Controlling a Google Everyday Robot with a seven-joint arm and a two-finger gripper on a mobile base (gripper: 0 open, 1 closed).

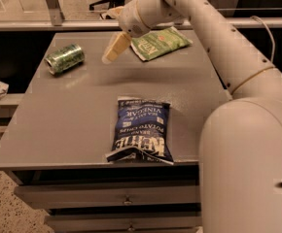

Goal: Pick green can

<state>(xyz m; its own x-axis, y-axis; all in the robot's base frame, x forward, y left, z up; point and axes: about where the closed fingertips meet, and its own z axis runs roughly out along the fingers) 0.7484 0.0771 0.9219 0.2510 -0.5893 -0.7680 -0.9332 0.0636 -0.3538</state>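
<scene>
The green can (64,58) lies on its side near the back left of the grey table (73,115). It is shiny green with a mottled pattern. My gripper (113,51) hangs above the table at the back middle, to the right of the can and apart from it. It points down and to the left. Nothing shows in it.
A flat green chip bag (160,42) lies at the back right of the table, just right of the gripper. A blue chip bag (141,130) lies near the front edge. My arm reaches in from the right. Drawers sit below the tabletop.
</scene>
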